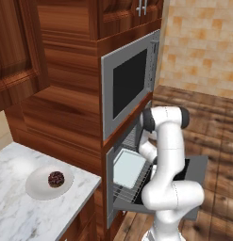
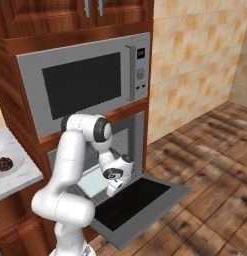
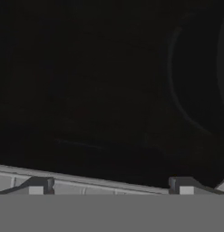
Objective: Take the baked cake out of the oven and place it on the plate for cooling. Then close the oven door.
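The baked cake already sits on the plate, which rests on the marble table to the left of the oven, so the job left, as I judge it, is shutting the oven door. That door lies dropped flat, hinged along the oven's lower edge, its long axis running across the oven mouth and its free edge pointing out over the wooden floor. The tool is spread wide and holds nothing; it sits low at the oven mouth over the door's inner face, just beside the pale baking tray on the wire rack. To close up, it must get under the free edge, away from the oven.
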